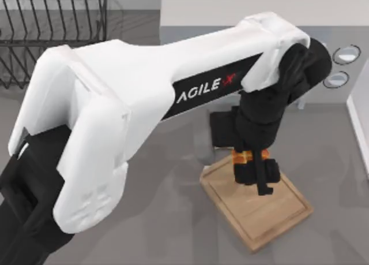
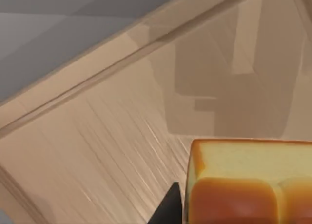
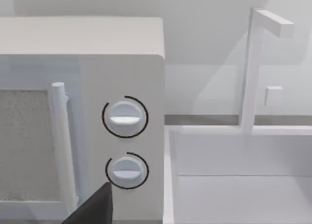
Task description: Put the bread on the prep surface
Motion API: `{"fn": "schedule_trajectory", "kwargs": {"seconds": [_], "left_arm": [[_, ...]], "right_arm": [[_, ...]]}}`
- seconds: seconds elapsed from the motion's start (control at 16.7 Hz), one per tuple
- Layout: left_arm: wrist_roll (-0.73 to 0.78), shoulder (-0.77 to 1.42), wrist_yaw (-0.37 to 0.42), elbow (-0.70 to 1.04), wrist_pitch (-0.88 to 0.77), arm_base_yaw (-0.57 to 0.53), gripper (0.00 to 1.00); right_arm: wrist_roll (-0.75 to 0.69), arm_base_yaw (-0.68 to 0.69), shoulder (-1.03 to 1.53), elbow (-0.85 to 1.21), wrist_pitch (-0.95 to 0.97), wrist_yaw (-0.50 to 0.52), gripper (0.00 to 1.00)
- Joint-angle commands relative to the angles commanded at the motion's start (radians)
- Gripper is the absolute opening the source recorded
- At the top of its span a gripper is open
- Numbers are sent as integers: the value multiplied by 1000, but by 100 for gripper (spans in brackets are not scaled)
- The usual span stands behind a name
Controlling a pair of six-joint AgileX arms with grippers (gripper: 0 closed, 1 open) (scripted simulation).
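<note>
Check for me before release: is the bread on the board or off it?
Over the board, in the left tool. The left wrist view shows the bread above wood grain; whether it touches, cannot tell.

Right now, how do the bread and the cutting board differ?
The bread is a small orange-golden chunk; the cutting board is a much larger, flat, pale-wood rectangle. The bread sits in the left tool over the board; the board lies on the grey counter.
</note>
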Motion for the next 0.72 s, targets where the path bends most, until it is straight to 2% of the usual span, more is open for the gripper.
{"fn": "schedule_trajectory", "kwargs": {"seconds": [0.72], "left_arm": [[-5,12,-1,-73,84,-3,0]], "right_arm": [[0,0,0,0,0,0,100]]}}
